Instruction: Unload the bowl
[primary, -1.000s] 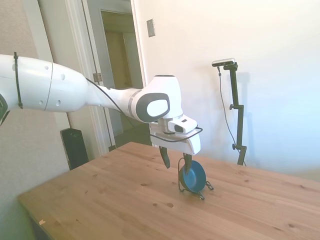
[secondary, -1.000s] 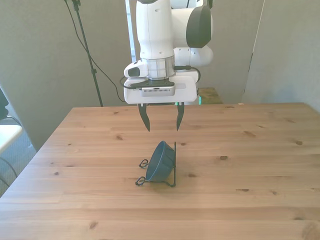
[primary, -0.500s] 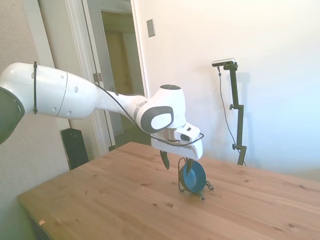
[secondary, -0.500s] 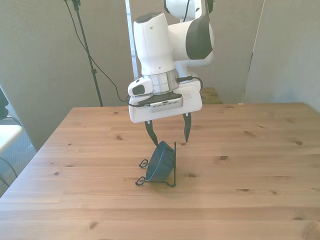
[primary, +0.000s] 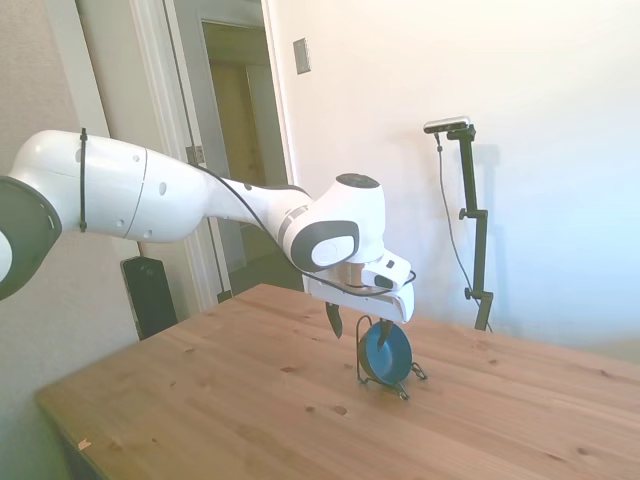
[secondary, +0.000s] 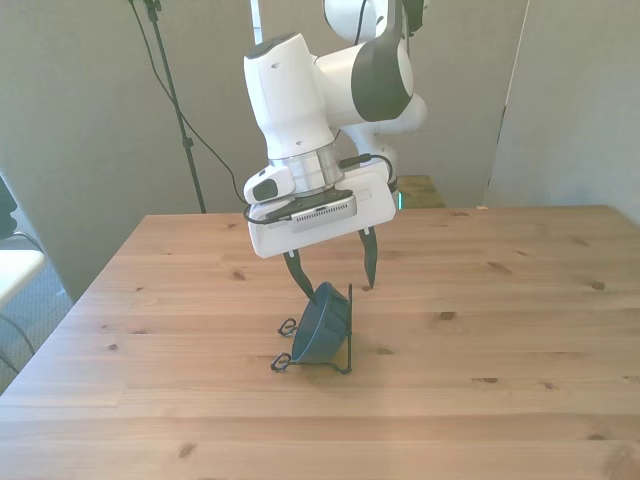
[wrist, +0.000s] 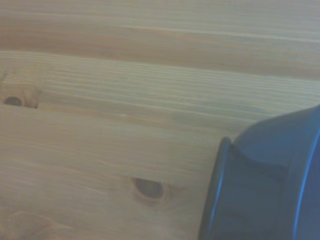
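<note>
The gripper (secondary: 334, 276) has its fingers apart, tipped so one can go on each side of the rim. Right under it, one bowl (secondary: 322, 325) stands on its edge in one rack (secondary: 346, 340), which keeps it from falling over. Nothing is grabbed yet. One table (secondary: 520, 330) holds it all.

Bare table (secondary: 520, 330) all round; only the wire rack (secondary: 346, 335) hems the bowl (secondary: 322, 322)
</note>
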